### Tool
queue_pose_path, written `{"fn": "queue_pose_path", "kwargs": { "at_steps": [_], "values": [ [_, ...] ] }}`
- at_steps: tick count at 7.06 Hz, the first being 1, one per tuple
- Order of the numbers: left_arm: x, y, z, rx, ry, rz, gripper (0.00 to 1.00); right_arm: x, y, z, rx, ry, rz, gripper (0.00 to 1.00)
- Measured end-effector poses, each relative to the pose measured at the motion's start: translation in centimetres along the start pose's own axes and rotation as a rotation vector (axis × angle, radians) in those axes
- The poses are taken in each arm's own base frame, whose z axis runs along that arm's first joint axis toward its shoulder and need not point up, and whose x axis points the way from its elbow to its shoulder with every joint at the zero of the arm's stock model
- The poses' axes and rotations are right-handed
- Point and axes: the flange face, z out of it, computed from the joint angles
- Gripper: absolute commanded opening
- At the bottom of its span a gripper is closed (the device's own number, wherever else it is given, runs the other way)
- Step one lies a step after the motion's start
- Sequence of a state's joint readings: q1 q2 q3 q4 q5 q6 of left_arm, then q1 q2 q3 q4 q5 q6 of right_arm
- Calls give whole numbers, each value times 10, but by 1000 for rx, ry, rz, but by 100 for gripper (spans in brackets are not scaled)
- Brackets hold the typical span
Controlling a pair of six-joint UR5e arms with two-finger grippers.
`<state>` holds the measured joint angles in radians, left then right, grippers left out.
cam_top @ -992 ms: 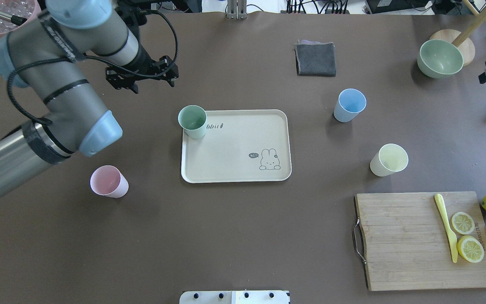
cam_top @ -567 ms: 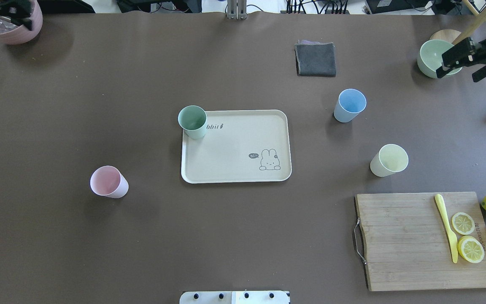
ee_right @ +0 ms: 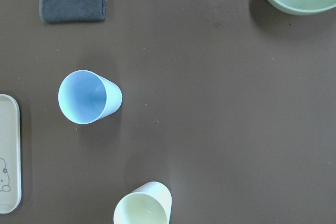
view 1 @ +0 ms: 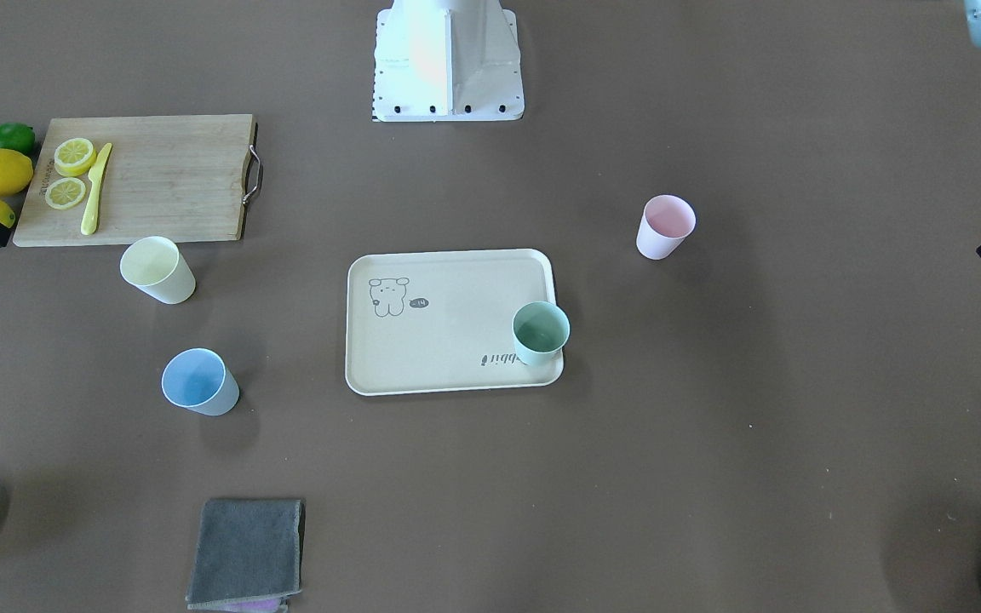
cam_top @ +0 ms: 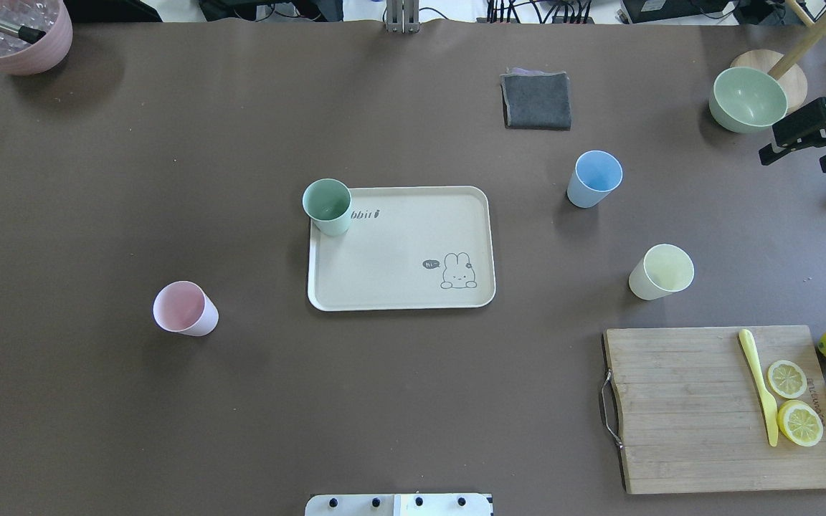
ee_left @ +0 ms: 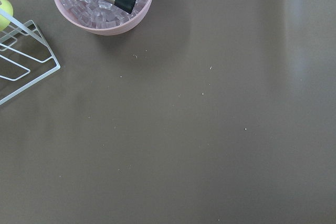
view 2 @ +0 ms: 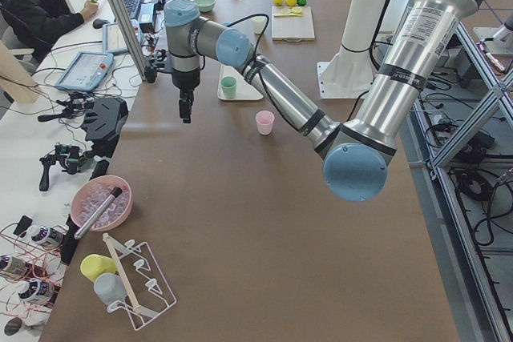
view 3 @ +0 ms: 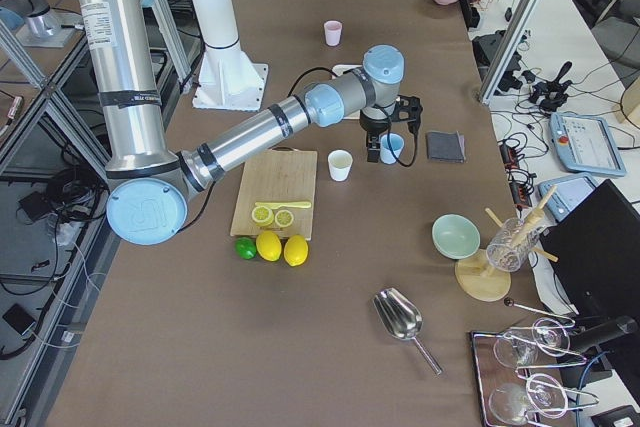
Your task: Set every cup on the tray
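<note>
Cups, tallied left to right across the overhead view. Beyond its left edge, left gripper, seen properly only from the side, hanging over bare table; parted or clenched, cannot tell.

Next, pink matte tapered tumbler, upright on the table, well apart from the tray. Then mint green tumbler, upright on the far left corner of the flat cream rectangular tray with rabbit drawing, hiding part of the lettering.

Right of the tray, light blue tumbler and pale yellow tumbler, both upright on the table, near each other.

At the right edge, right gripper, seemingly parted and empty, just beside the pale green bowl.

Judged stage: one of four placed, next pick-up not yet begun. Probable next move: reach in over the light blue tumbler, close on its wall, lift, set down on bare tray floor clear of the mint one.
</note>
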<state>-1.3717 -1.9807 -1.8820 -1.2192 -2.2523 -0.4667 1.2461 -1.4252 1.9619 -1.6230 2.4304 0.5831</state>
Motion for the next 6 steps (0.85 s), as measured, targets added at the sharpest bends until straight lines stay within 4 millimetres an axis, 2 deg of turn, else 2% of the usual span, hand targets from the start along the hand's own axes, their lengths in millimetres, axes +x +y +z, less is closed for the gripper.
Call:
{"fn": "queue_pose_path", "kwargs": {
  "at_steps": [2, 4, 5, 6],
  "values": [
    [6, -1, 7, -12, 0, 9, 98, -10, -1, 3, -6, -8, -15, 100],
    [20, -10, 1, -1, 7, 26, 98, -14, -2, 5, -1, 5, -21, 100],
    [31, -18, -5, 10, 14, 36, 98, -20, -3, 18, 5, 47, -28, 100],
    [39, -27, -7, 15, 18, 40, 98, -35, -6, 45, 2, 105, -29, 100]
  ]
}}
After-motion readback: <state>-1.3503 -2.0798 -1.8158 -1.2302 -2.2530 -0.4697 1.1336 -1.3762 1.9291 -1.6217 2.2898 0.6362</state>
